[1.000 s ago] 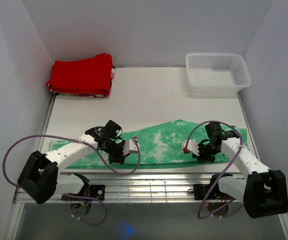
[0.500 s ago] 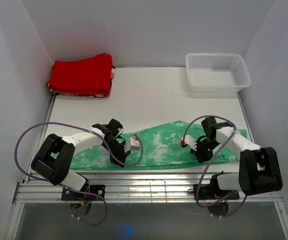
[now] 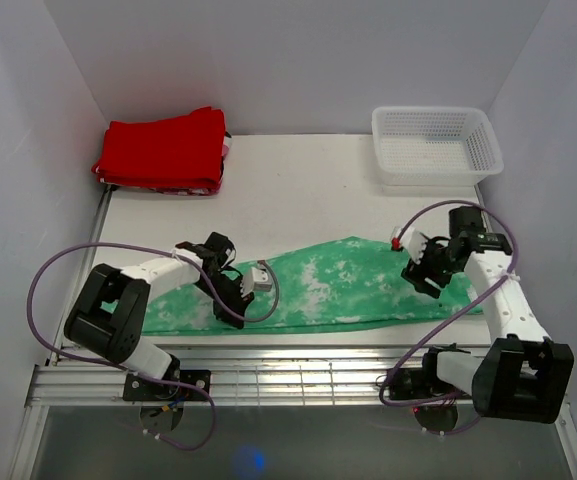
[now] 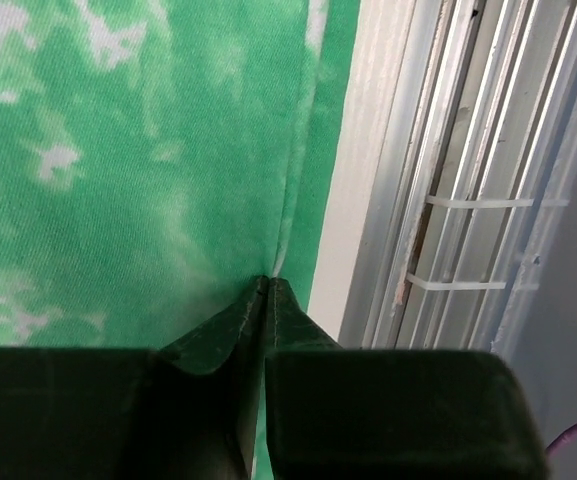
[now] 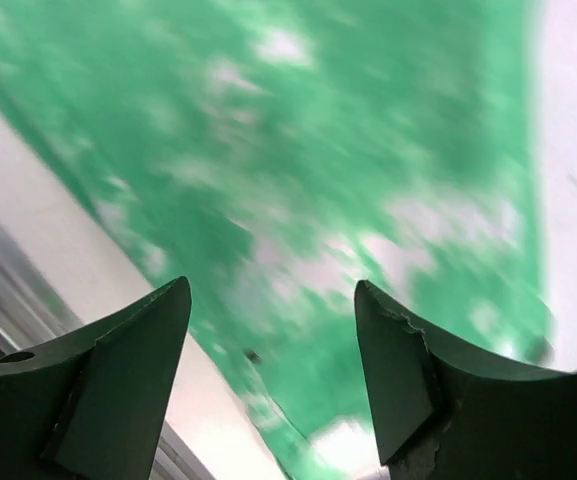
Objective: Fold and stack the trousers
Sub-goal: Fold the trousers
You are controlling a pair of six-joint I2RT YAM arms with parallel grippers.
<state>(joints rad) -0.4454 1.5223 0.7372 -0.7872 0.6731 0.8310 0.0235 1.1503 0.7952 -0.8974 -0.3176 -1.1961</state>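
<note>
Since a second ago the right gripper (image 3: 420, 264) has been swinging off the near hem toward 12 o'clock and rising, and its jaws are now standing wide apart with nothing between them, hovering above the cloth (image 5: 268, 290). The left gripper (image 3: 234, 292) has been shifting only slightly toward 9 o'clock; its jaws are open just a thin slit, the tips (image 4: 268, 285) meeting on the folded near hem and pinching it. The trousers (image 3: 338, 285) are lying flat as a long green band across the table (image 3: 298, 190), running from 8 o'clock to 4 o'clock along the near edge, beside the metal rail in the left wrist view. A red folded garment (image 3: 163, 150) is sitting at 11 o'clock, and a white basket (image 3: 488, 140) at 1 o'clock.
</note>
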